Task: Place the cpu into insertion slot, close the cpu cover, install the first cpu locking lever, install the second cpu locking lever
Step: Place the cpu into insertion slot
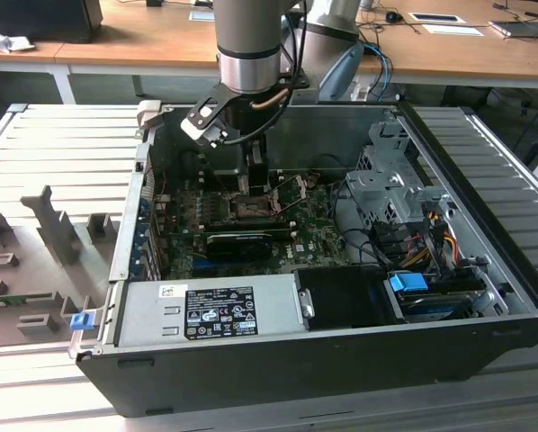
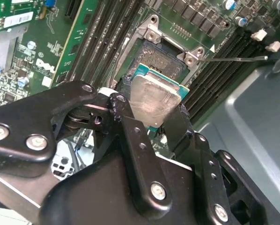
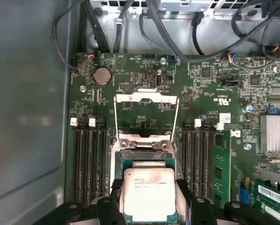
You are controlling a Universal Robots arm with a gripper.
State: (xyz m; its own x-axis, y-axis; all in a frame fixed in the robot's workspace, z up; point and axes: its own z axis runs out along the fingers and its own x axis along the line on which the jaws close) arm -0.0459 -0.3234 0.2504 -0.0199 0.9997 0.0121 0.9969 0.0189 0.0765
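Note:
My gripper (image 2: 154,107) is shut on the cpu (image 2: 155,99), a silver-topped square chip clamped by two opposite edges between the black fingers (image 2: 126,101). The first wrist view shows the same chip (image 3: 147,194) inside the gripper (image 3: 148,199). It hangs just over the near part of the insertion slot (image 2: 167,50), whose dark contact field (image 3: 144,156) shows beyond it. I cannot tell if the chip touches the slot. The cpu cover (image 3: 147,97) is swung open past the slot. A thin locking lever (image 2: 233,59) sticks out sideways. In the exterior view the arm reaches down over the socket (image 1: 251,210).
Black memory slots (image 3: 91,159) flank the socket on both sides. A long black expansion card (image 1: 242,241) lies near it. The grey power supply (image 1: 210,308) fills the case front, and a drive cage (image 1: 386,193) with cables (image 1: 431,238) stands at the exterior view's right.

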